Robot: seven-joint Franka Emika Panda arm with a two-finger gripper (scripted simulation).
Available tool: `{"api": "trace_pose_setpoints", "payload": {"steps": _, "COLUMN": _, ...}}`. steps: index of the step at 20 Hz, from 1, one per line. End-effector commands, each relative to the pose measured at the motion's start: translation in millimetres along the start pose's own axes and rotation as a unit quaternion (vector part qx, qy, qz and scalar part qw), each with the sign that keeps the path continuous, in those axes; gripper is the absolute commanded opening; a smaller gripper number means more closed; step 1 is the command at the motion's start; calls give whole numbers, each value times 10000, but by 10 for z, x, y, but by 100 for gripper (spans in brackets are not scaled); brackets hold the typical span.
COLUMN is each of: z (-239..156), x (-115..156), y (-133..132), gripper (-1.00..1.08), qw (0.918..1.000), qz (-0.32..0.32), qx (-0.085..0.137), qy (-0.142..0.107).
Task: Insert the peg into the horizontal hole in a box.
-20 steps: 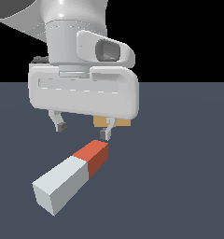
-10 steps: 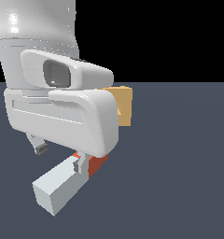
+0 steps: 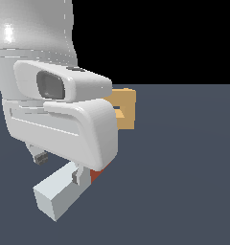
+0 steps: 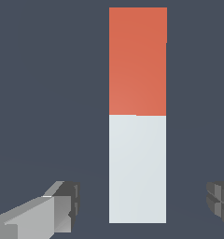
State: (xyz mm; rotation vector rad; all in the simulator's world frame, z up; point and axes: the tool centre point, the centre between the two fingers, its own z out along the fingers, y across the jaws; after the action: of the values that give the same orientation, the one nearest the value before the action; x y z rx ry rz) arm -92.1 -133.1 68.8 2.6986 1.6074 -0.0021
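The peg lies flat on the dark floor. In the exterior view its pale grey-white part (image 3: 53,195) points toward the camera, and its red-orange end (image 3: 96,174) points toward the box. In the wrist view the pale half (image 4: 137,168) and red half (image 4: 137,60) are both in full sight. My gripper (image 3: 58,167) is open and low over the peg, with one finger (image 4: 55,209) on each side of the pale half, apart from it. The tan box (image 3: 125,108) stands behind, partly hidden by my hand. Its hole is mostly in sight.
The dark grey floor (image 3: 184,167) stretches to the exterior view's right with nothing else on it. My white hand and wrist camera housing (image 3: 64,83) fill the exterior view's left and hide part of the box.
My gripper has moved down and toward the exterior view's left, from above the peg's red end to the pale half. More of the box now shows.
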Motion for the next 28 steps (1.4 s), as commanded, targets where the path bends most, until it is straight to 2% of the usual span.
{"api": "trace_pose_setpoints", "payload": {"steps": 1, "z": 67, "x": -2, "y": -6, "gripper": 100, "qw": 10000, "qz": 2, "qx": 4, "qy": -1}}
{"api": "trace_pose_setpoints", "payload": {"steps": 8, "z": 375, "x": -5, "y": -14, "gripper": 100, "qw": 10000, "qz": 14, "qx": 0, "qy": 4}}
{"api": "trace_pose_setpoints", "payload": {"steps": 14, "z": 470, "x": -2, "y": -9, "gripper": 100, "qw": 10000, "qz": 15, "qx": 0, "qy": 6}}
{"api": "trace_pose_setpoints", "payload": {"steps": 15, "z": 470, "x": -2, "y": -9, "gripper": -100, "qw": 10000, "qz": 15, "qx": 0, "qy": 6}}
{"api": "trace_pose_setpoints", "payload": {"steps": 28, "z": 455, "x": 25, "y": 6, "gripper": -100, "qw": 10000, "qz": -24, "qx": -5, "qy": 7}}
